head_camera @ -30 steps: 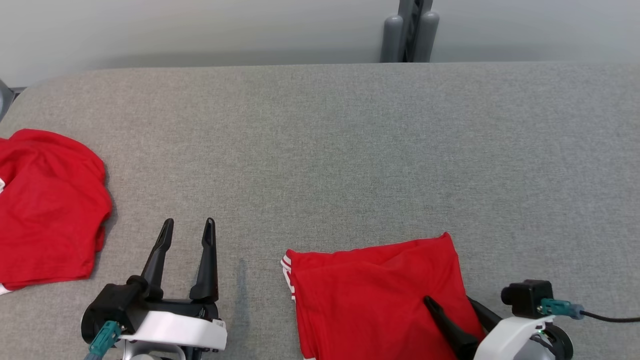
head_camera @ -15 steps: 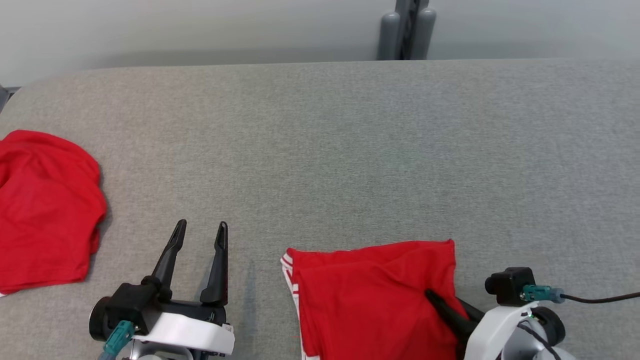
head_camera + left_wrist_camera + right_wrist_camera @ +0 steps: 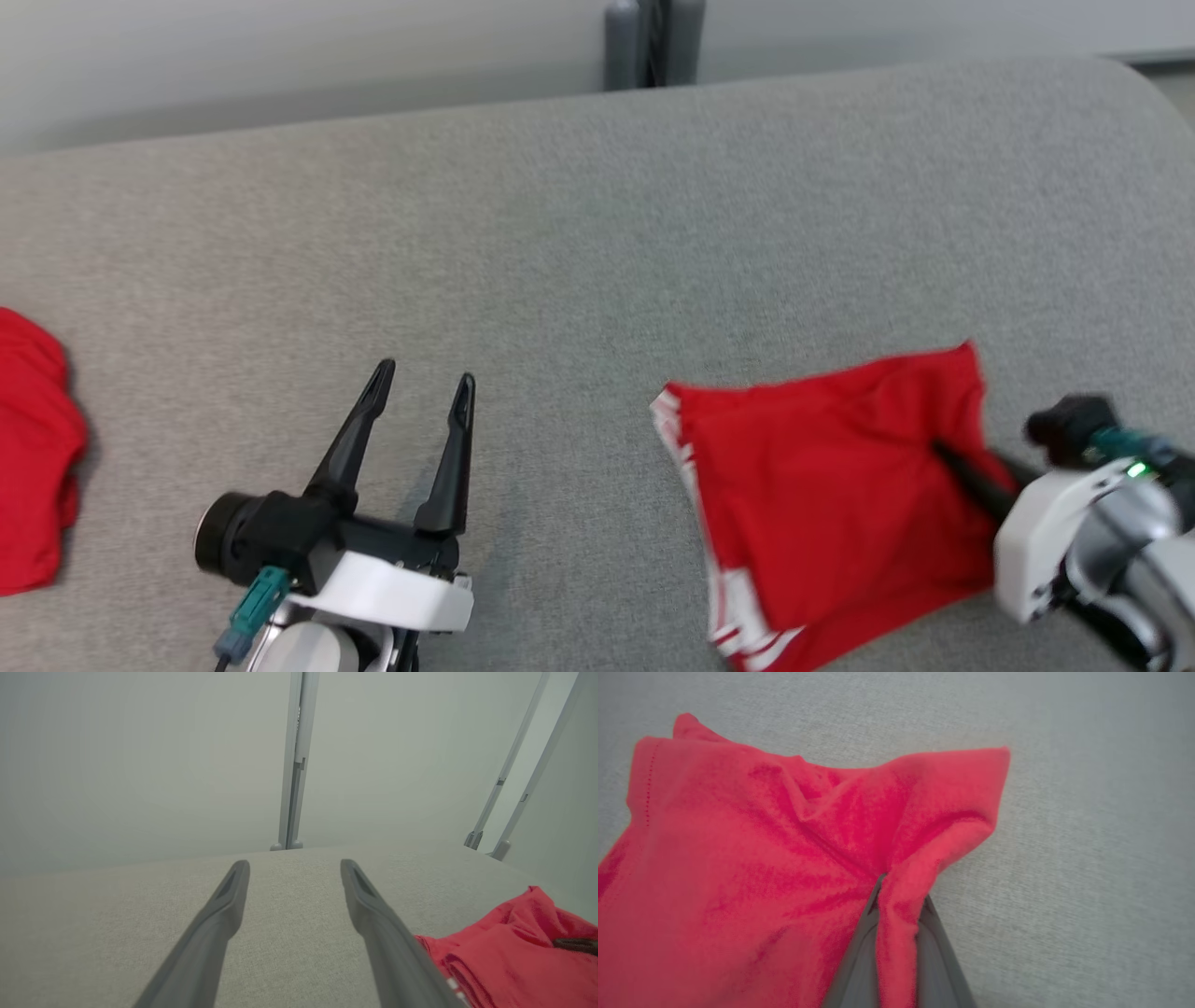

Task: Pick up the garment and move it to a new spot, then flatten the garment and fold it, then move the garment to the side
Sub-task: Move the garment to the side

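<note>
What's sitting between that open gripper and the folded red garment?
Nothing: the head view shows bare grey tabletop between the left gripper and the folded garment.

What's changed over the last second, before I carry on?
The right gripper has shut on the right edge of the folded red garment and dragged it toward the robot's right across the grey surface, turning it slightly. The head camera also swung right. The left gripper stays open and empty; the other red garment lies where it was.
</note>
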`<state>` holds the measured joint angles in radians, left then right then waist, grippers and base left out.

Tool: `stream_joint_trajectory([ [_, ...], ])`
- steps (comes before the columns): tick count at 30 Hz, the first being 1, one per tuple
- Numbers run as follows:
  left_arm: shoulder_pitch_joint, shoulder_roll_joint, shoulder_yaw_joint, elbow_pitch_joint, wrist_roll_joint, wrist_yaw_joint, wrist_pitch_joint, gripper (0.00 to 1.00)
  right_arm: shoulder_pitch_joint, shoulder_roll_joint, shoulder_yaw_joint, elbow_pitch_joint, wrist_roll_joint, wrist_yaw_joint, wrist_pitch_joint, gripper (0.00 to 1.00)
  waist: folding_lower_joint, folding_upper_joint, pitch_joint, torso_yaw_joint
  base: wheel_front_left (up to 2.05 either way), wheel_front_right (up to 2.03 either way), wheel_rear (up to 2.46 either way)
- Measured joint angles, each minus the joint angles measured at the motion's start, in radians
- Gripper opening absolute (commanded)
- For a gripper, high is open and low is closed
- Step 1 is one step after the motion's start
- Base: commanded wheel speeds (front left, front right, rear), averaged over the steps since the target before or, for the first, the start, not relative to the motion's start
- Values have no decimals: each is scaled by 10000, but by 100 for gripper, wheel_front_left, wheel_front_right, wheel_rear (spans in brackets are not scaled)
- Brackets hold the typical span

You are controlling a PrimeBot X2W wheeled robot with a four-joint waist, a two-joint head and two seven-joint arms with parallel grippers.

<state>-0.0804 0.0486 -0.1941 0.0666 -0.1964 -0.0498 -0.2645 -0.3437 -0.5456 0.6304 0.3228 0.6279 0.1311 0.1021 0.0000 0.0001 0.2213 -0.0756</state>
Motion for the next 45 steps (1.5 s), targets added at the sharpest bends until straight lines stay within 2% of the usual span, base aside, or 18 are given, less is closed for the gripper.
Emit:
stream_joint_trajectory([
  [3, -318, 0, -136, -100, 151, -117, 2, 100, -588, -589, -111, 291, -42, -2, -165, 0, 0, 0, 405, -196, 0, 0, 0],
  [4, -540, 0, -249, -186, 339, -215, 0, 100, -1008, -997, -280, 564, -198, 0, -343, 0, 0, 0, 736, -305, 0, 0, 0],
  [12, -2015, 31, -466, -936, 1041, -640, 0, 100, -2359, -2201, -1446, 1473, -155, -2, -1227, 0, 0, 0, 2474, -554, 0, 0, 0],
  [21, -2954, 385, -775, -1486, 1233, -740, 2, 100, -2845, -3243, -2583, 2150, -295, 0, -1492, 0, 1, 0, 4245, -688, 0, 0, 0],
  [28, -3195, 558, -892, -1718, 1231, -771, -15, 100, -3065, -3359, -3743, 2755, -692, 0, -1641, 0, 0, 0, 4968, -776, 0, 0, 0],
  [34, -3277, 533, -917, -1758, 1158, -800, -19, 100, -3078, -3193, -4763, 3292, -1241, 0, -1630, 0, 0, 0, 5108, -690, 0, 0, 0],
  [39, -3288, 458, -892, -1697, 1112, -802, -33, 100, -3073, -3022, -5223, 3336, -1484, 0, -1507, 0, 1, 0, 5118, -607, 0, 0, 0],
  [40, -3296, 439, -886, -1674, 1089, -807, -33, 100, -3070, -2976, -5248, 3313, -1544, 0, -1505, 34, 1, 0, 5112, -592, 0, 0, 0],
  [41, -3310, 428, -888, -1643, 1074, -809, -33, 100, -3069, -2915, -5311, 3302, -1624, 0, -1496, 84, 1, 0, 5100, -577, 0, 0, 0],
  [42, -3315, 414, -892, -1613, 1072, -809, -33, 100, -3068, -2871, -5381, 3289, -1668, -2, -1473, 100, 0, 0, 5078, -562, 0, 0, 0],
  [45, -3316, 407, -895, -1530, 1058, -809, -33, 100, -3067, -2807, -5534, 3273, -1843, -2, -1476, 100, 0, 0, 5011, -530, 0, 0, 0],
])
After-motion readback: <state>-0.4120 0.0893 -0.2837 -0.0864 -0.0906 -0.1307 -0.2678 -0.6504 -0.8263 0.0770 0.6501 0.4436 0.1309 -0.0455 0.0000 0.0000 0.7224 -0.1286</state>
